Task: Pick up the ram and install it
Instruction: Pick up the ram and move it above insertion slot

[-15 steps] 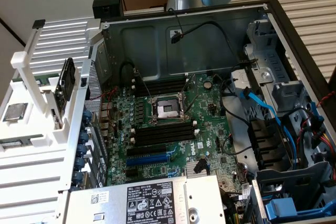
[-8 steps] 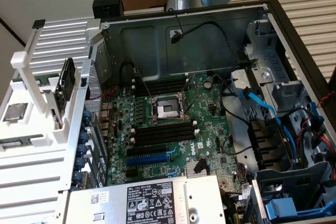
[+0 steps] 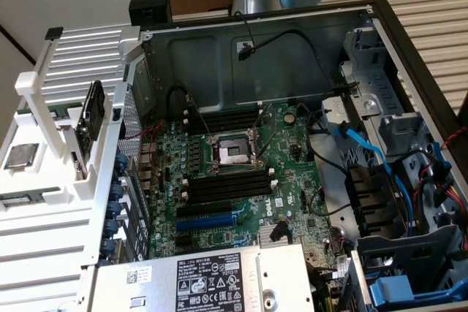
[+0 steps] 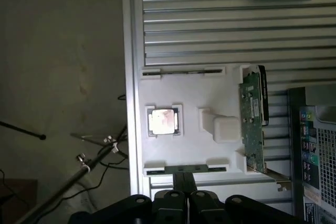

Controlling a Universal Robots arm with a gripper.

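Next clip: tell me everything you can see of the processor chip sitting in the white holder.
The processor is a square chip with a dull silver metal lid that catches some light. It lies flat, lid up, in a square recess of the white plastic holder, whose raised lips frame it. The holder rests on the ribbed metal table, on the exterior view's left of the open computer case. Nothing but the holder touches it.
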